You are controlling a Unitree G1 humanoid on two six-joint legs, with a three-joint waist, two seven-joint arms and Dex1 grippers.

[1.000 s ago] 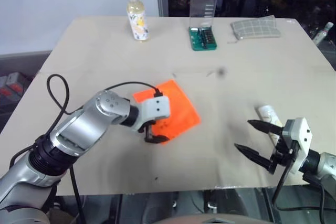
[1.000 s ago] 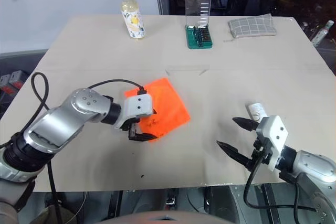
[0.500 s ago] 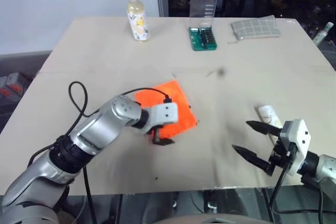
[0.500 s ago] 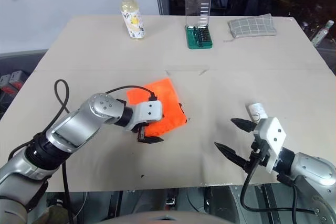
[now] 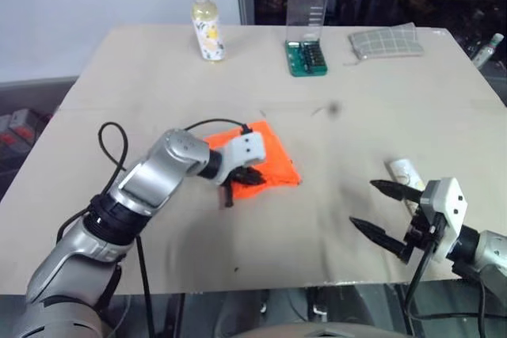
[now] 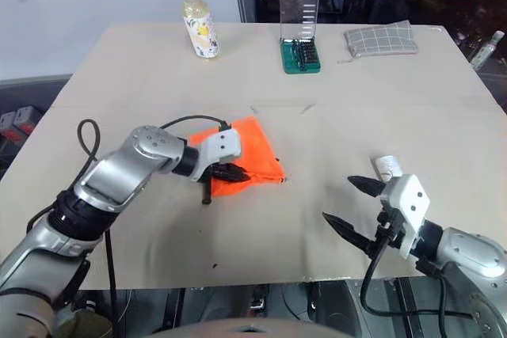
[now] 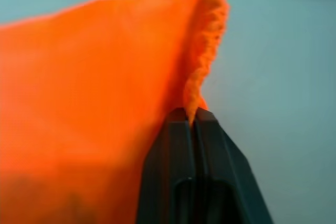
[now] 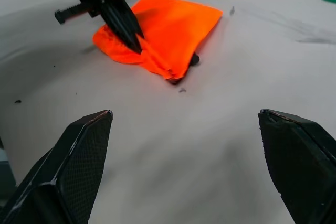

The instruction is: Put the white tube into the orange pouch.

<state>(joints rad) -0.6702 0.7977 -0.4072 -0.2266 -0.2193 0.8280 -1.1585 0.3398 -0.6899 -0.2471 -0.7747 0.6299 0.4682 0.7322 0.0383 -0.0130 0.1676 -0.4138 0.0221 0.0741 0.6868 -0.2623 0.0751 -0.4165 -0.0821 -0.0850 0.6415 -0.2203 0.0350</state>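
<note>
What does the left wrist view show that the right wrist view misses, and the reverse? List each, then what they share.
Left wrist view alone: the left hand seen close up, its black fingers shut on a bunched edge of the bright orange soft fabric pouch.

Right wrist view alone: the right hand with its two black fingers spread wide apart, the pouch's whole outline lying on the beige table, and a green corner at the picture's edge.

Both: the orange pouch, pinched by the left hand, and the table beneath it.
</note>
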